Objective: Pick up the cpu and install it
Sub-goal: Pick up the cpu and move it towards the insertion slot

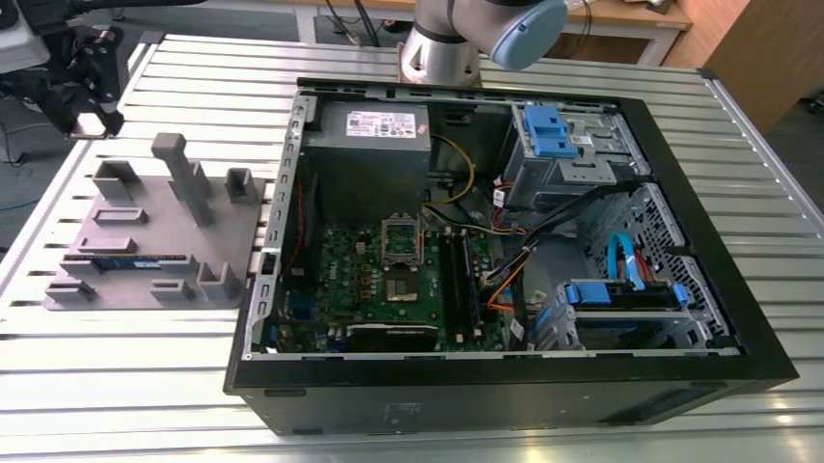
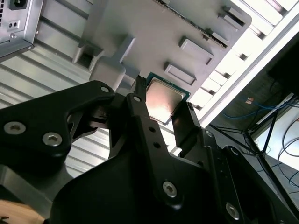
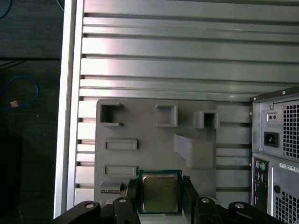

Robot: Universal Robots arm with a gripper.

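- Exterior view: the gripper (image 1: 88,118) hangs over the slatted metal table (image 1: 129,386) at the exterior view's left, beside the far edge of the grey fixture plate (image 1: 154,241). A blue-green memory stick (image 1: 129,260) lies on this plate. The open computer case (image 1: 515,376) is just beside the plate on the exterior view's right. The silver socket frame (image 1: 401,253) on its green motherboard (image 1: 373,299) is well apart from the gripper.
- Second wrist view: the 2 black fingers (image 2: 140,114) are closed on opposite edges of the cpu (image 2: 163,95). Its silvery top faces the camera. The fixture plate (image 2: 154,32) lies behind it.
- First wrist view: the cpu (image 3: 160,190) sits clamped between the 2 fingers (image 3: 131,196) above the near edge of the fixture plate (image 3: 154,135). The rear panel of the computer case (image 3: 280,154) stands to one side.
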